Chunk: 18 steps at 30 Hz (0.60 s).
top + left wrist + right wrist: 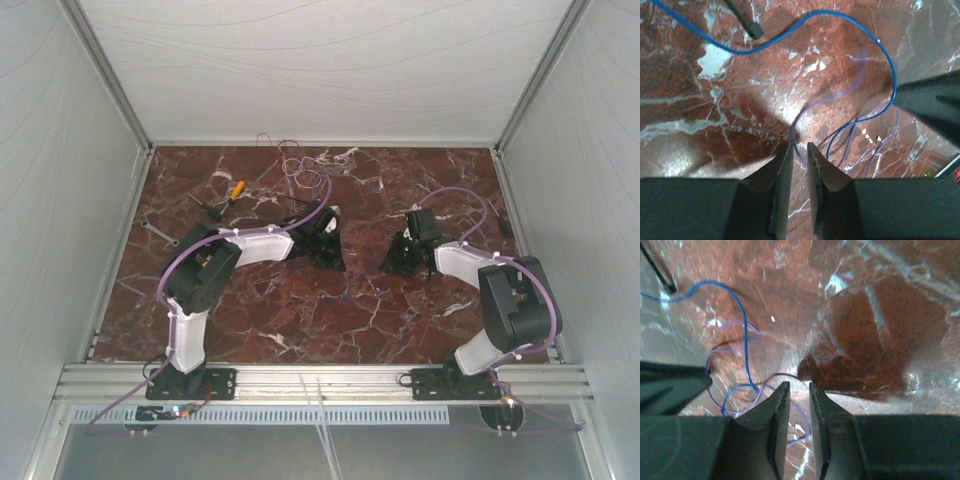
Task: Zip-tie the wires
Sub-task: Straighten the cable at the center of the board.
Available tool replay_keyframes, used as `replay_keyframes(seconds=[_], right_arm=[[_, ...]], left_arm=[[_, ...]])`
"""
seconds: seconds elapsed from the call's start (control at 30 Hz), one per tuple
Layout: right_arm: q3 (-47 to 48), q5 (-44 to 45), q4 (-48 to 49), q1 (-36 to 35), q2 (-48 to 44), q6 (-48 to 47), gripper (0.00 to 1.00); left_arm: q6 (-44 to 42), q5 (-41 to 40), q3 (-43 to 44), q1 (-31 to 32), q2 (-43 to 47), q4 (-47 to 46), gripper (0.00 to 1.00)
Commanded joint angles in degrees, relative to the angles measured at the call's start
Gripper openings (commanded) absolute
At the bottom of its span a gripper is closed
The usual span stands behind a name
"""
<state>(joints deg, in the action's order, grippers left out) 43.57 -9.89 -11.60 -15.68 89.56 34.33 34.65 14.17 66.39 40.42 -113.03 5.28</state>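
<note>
The wires (799, 152) are thin blue and purple strands looping on the red marble table (700, 100) between my two grippers. My left gripper (799, 145) stands low over them with its jaws a narrow slit apart. A purple strand runs into that slit without being pinched. My right gripper (799, 384) has an equally narrow gap, with a purple loop of the wires (746, 340) passing under it. From above, the left gripper (328, 245) and right gripper (400, 258) face each other mid-table. More thin loops of wire (292, 160) lie toward the back edge.
An orange-handled tool (236, 190) and a small silver piece (160, 232) lie at the back left. A black rod tip (751, 27) lies beyond the wires. White walls enclose the table on three sides, and an aluminium rail (320, 382) carries the arm bases.
</note>
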Motion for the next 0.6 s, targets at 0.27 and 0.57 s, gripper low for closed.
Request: replay_keyframes(seconds=[0.27, 0.57], right_arm=[[-11.41, -4.32, -0.26, -2.77, -10.87, 3.22, 0.19], [-10.36, 1.81, -4.66, -2.4, -15.27, 1.88, 0.23]], left_arm=[[1.49, 1.77, 5.23, 1.72, -5.08, -3.42, 0.16], [2.45, -1.29, 5.57, 2.98, -4.38, -4.34, 0.21]])
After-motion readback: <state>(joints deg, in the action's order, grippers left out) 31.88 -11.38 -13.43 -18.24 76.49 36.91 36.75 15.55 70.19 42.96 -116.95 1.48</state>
